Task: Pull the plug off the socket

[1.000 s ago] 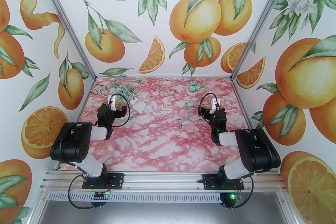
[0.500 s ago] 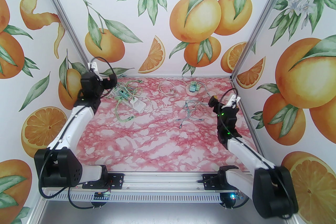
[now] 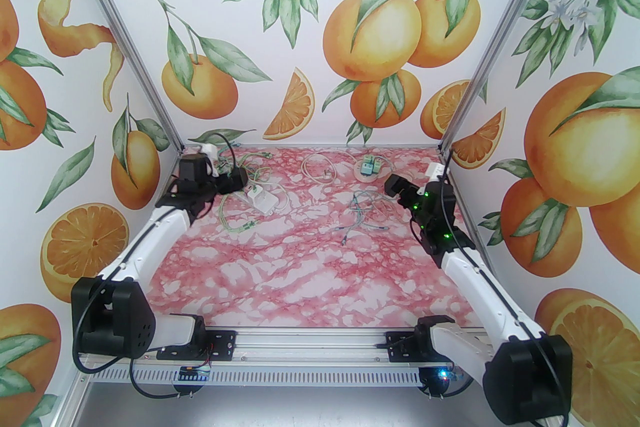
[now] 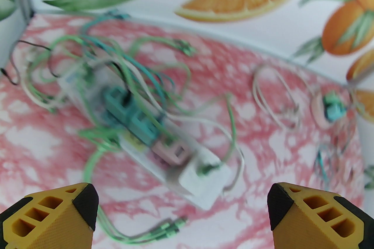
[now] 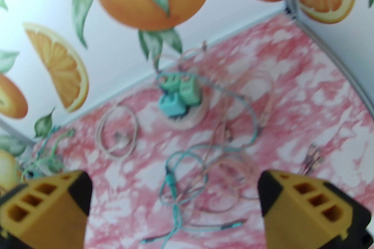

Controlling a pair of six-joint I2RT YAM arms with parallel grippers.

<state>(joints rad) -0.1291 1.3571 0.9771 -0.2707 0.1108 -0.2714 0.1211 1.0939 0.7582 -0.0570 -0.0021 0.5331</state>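
Observation:
A white power strip [image 3: 263, 200] lies at the back left of the table, tangled in green and white wires. In the left wrist view the power strip [image 4: 201, 183] carries teal plugs [image 4: 128, 113] and a pink plug [image 4: 171, 151]. My left gripper [image 3: 234, 178] hovers just over its left end, open [image 4: 182, 198] and empty. A round socket [image 3: 370, 167] at the back right holds green plugs [image 5: 181, 88] and a teal plug [image 5: 172, 106]. My right gripper [image 3: 394, 184] hangs near it, open [image 5: 175, 192], holding nothing.
A coiled white cable [image 3: 317, 169] lies between the two sockets. A tangle of teal cables [image 3: 362, 215] sits in front of the round socket, under the right gripper. A green wire end [image 3: 242, 226] trails forward of the strip. Walls close in on both sides.
Both arms have unfolded and reached toward the back. The left gripper rose by the left wall, then dropped over the power strip. The right gripper swung left toward the round socket.

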